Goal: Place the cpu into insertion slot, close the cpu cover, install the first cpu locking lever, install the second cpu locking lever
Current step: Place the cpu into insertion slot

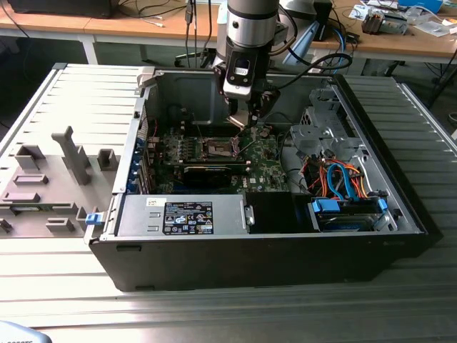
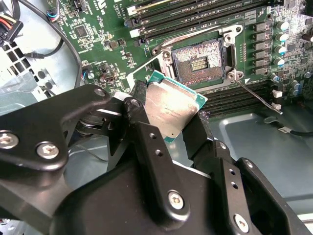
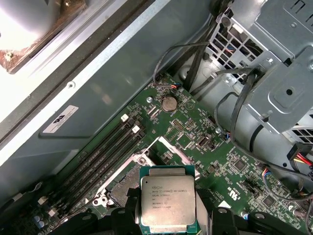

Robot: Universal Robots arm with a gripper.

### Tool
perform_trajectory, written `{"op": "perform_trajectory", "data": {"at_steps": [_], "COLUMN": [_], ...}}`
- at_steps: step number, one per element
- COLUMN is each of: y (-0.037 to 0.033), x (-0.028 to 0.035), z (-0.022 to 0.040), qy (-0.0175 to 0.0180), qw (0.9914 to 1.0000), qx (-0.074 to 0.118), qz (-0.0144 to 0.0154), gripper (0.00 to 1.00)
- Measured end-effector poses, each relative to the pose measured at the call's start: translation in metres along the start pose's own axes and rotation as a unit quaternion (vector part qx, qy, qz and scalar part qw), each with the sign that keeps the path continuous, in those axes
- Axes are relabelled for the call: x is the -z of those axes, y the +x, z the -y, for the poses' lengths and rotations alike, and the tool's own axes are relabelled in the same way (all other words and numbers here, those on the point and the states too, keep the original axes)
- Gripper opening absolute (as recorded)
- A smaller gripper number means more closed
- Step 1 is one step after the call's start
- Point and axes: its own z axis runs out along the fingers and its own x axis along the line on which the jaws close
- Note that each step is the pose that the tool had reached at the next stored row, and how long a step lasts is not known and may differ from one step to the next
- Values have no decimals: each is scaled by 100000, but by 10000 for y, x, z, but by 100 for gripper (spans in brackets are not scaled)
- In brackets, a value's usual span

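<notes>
The gripper (image 2: pixel 169 110) and its two black fingers (image 2: pixel 146 132) lie closest to the lens in the second wrist view; the fingers are set wide on opposite edges of the cpu (image 2: pixel 173 105), held clear of the board with its metallic face exposed. The insertion slot (image 2: pixel 198 61) lies just beyond the fingertips, below the held chip and apart from it; its dark contact field is uncovered. The cpu cover (image 3: pixel 164 143) stands raised off the socket; one wire locking lever (image 2: pixel 257 95) projects free beside the slot. Memory slots (image 2: pixel 186 14) run alongside the socket on the green motherboard (image 1: pixel 270 163). In the exterior view the arm (image 1: pixel 250 28) reaches down into the open computer case (image 1: pixel 400 207); the case also holds a labelled grey power supply (image 1: pixel 186 214) and a drive bay with blue and orange cables (image 1: pixel 343 182).
</notes>
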Motion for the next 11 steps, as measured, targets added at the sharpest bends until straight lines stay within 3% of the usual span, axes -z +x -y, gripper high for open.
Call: {"op": "perform_trajectory", "data": {"at_steps": [11], "y": [0], "x": [0], "z": [0], "qy": [-6], "qw": [99999], "qx": [-497], "qz": [43], "gripper": [54]}}
